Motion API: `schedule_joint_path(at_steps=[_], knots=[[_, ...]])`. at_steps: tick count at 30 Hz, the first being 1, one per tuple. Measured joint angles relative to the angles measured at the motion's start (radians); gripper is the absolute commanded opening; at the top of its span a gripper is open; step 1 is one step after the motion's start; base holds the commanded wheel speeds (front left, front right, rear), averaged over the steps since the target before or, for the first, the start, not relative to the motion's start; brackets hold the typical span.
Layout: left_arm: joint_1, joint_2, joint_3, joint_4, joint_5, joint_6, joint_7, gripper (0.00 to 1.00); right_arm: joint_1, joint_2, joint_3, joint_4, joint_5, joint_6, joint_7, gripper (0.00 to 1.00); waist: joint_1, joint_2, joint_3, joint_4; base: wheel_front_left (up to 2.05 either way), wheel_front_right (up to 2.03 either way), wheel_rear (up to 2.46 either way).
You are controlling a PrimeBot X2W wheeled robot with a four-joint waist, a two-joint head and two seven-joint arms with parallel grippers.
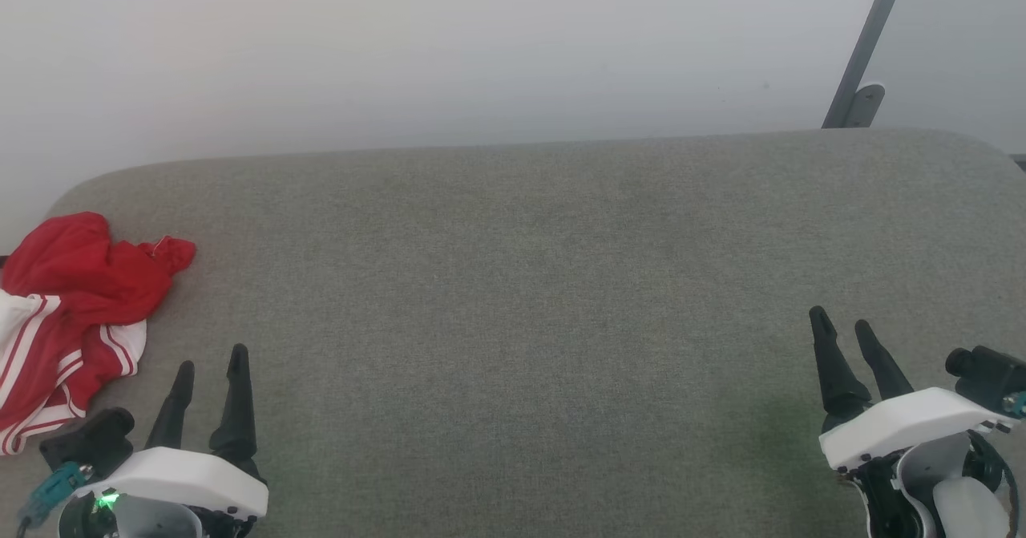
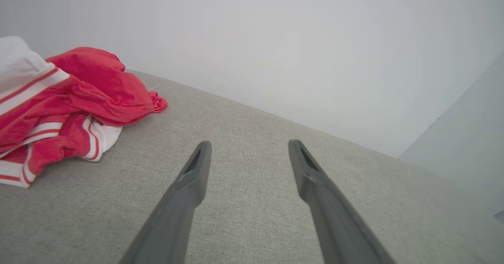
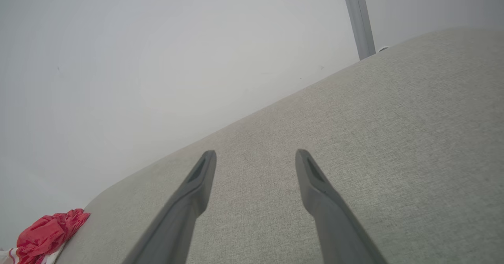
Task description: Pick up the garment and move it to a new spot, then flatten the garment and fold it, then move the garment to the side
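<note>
Grey fabric surface [image 1: 545,281], white wall [image 1: 401,49]

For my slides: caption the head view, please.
Crumpled red garment lies left on grey cushion; left gripper and right gripper open, empty.

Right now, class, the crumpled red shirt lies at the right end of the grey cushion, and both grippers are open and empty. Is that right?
No: the shirt lies at the left end of the cushion, near the left gripper; the head view shows it. The rest stands: that gripper and the right gripper are open and empty.
</note>
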Motion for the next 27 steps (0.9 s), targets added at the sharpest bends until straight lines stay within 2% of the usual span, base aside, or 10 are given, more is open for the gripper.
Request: schedule_joint_path(at_steps=[27], knots=[[0.005, -0.004, 0.021, 0.01, 0.23, -0.023, -0.058, 1.0, 0.0, -0.014, 0.014, -0.006, -0.195, 0.0, -0.036, 1.0, 0.0, 0.0, -0.003, -0.008, 0.0, 0.0, 0.0]])
